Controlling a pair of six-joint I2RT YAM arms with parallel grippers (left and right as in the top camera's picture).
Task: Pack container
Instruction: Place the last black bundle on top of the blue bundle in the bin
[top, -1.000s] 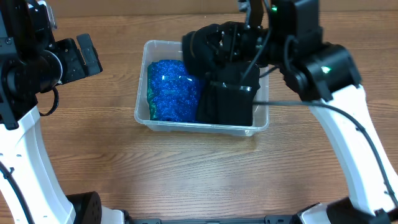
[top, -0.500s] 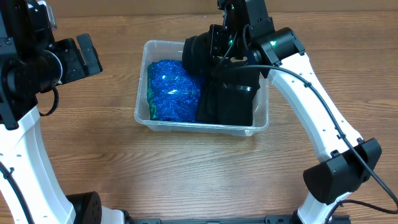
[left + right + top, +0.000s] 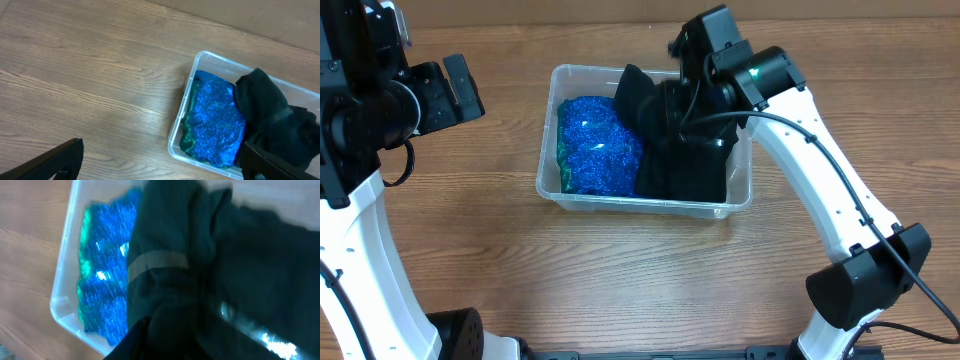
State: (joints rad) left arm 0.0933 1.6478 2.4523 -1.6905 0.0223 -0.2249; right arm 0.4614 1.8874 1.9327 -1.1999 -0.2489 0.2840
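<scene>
The clear plastic container (image 3: 642, 205) stands mid-table. A glittery blue bundle (image 3: 592, 145) fills its left half and a black cloth (image 3: 688, 168) fills its right half. My right gripper (image 3: 684, 100) is down at the container's back right, opening on the bunched top of the black cloth, whose flap lies over the blue bundle's edge. In the right wrist view the black cloth (image 3: 200, 265) covers most of the picture, beside the blue bundle (image 3: 102, 290) and the container wall (image 3: 62, 285). My left gripper (image 3: 161, 154) is open and empty, above bare table left of the container (image 3: 176, 135).
The wooden table's far edge runs along the top of the overhead view. My left arm (image 3: 380, 110) stands at the left side, and my right arm's white link (image 3: 830, 190) slants across the right side.
My right gripper has come down with the black cloth. The raised bundle has sunk into the container's right half. The left arm has not moved.
</scene>
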